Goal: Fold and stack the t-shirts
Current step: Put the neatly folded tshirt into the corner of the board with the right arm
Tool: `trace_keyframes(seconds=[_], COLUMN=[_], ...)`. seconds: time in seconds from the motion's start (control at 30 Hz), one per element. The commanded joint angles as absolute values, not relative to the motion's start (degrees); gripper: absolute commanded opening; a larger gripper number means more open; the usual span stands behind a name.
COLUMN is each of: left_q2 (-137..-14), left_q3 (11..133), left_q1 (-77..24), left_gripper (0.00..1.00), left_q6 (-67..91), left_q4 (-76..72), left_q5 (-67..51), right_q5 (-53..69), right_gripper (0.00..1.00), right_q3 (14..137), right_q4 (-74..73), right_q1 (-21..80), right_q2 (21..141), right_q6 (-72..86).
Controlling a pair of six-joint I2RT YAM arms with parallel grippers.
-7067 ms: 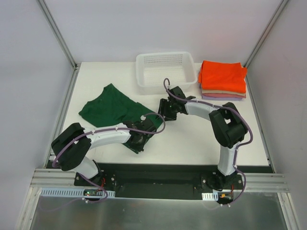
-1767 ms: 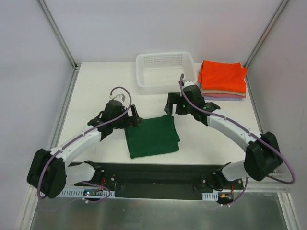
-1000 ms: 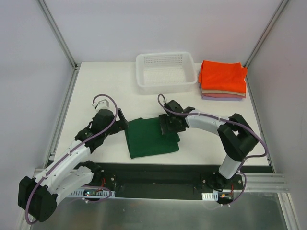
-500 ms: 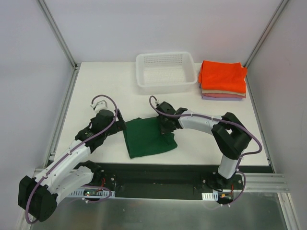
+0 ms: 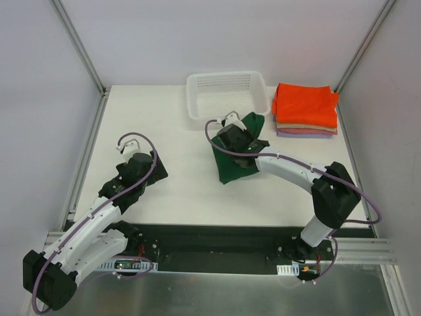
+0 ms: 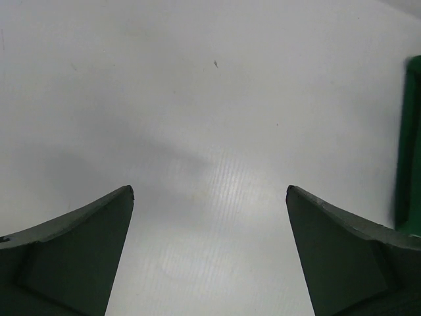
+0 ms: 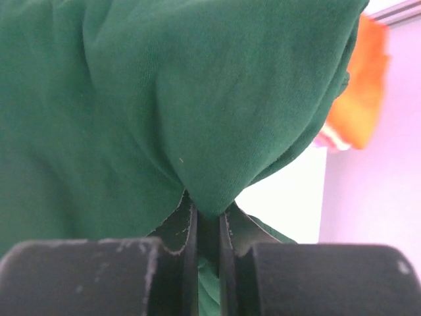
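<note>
The dark green t-shirt (image 5: 231, 164) hangs bunched off the table, in front of the basket. My right gripper (image 5: 234, 137) is shut on a fold of the green t-shirt (image 7: 197, 99), and the cloth is pinched between the right gripper's (image 7: 208, 214) jaws. At the back right lie the folded t-shirts: orange (image 5: 304, 104) on top, then tan, with lilac lowest. The orange t-shirt (image 7: 358, 99) also shows past the green cloth. My left gripper (image 5: 152, 170) stands open and empty over bare table. Between the left gripper's (image 6: 209, 191) fingers is nothing, with a green edge (image 6: 411, 145) at far right.
A white mesh basket (image 5: 227, 115) stands at the back centre, just behind the lifted shirt. Metal frame posts rise at the table's (image 5: 164, 125) back corners. The right arm (image 5: 296, 172) stretches across the table's right half.
My right gripper has shut on the folded green t-shirt and lifted it back and to the right, toward the basket. The left arm drew back slightly to the left.
</note>
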State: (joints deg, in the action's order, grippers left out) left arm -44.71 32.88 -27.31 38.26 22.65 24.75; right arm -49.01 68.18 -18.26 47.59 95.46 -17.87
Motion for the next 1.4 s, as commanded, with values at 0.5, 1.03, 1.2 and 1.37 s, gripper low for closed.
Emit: trace_keyframes(seconds=[0.5,1.03,1.2,1.37], left_q2=[-44.5,-47.3,-49.4,-52.1], left_q3=[37.5,39.8,41.0,42.0], left_q1=[-27.2,-27.1,-27.0,-26.8], left_gripper=[0.99,0.99,0.99,0.99], left_q6=[38.0,36.7,36.2,36.3], left_q4=[25.6,25.8,25.7,25.7], left_q5=[35.2,39.7,40.4,41.2], right_q5=[-57.4,-51.3,-49.6,-45.4], right_gripper=[0.0,0.0,0.01,0.0], right_q3=[81.6,114.1,123.8,128.5], right_q4=[-3.3,-21.8,-23.7,-26.5], right_q1=[35.0,24.9,21.7,17.9], right_q2=[88.9,106.2,114.0,119.0], right_q6=[-54.4,-44.2,-43.3,-40.3])
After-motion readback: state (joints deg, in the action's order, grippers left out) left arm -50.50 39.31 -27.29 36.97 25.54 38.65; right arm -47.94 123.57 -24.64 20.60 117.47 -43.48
